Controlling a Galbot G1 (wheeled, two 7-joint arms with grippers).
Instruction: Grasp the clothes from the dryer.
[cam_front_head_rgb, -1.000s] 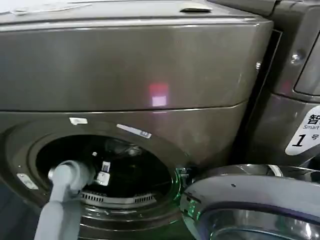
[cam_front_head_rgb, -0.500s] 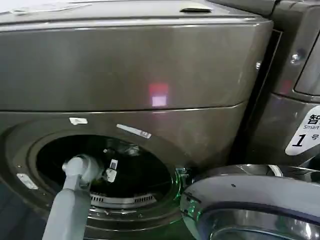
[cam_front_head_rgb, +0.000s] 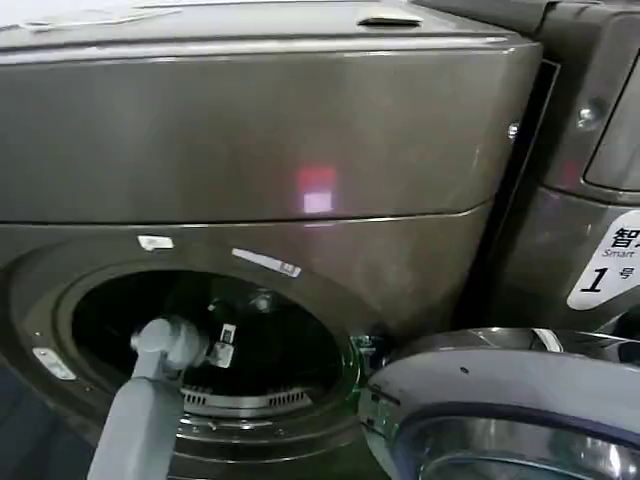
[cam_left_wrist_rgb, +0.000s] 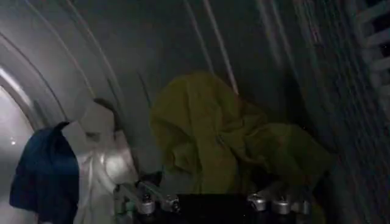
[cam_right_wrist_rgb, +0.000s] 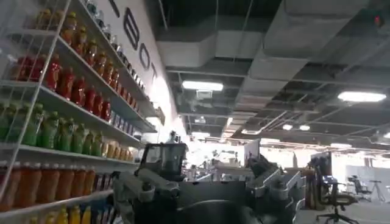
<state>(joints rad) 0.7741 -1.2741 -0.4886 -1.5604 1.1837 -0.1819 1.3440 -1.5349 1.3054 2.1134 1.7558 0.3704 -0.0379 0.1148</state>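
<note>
left gripper (cam_left_wrist_rgb: 207, 204) inside dryer (cam_front_head_rgb: 300, 150) drum, fingers spread | clothes (cam_left_wrist_rgb: 213, 140) ahead, apparently ungrasped, fingertips cut off

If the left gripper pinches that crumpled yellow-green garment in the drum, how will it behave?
Crumpled yellow-green garment: deep folds suggest floppy cloth that likely drapes and trails. It looks light. It lies beside the white garment, so may drag it. Left gripper sits just before it.
</note>
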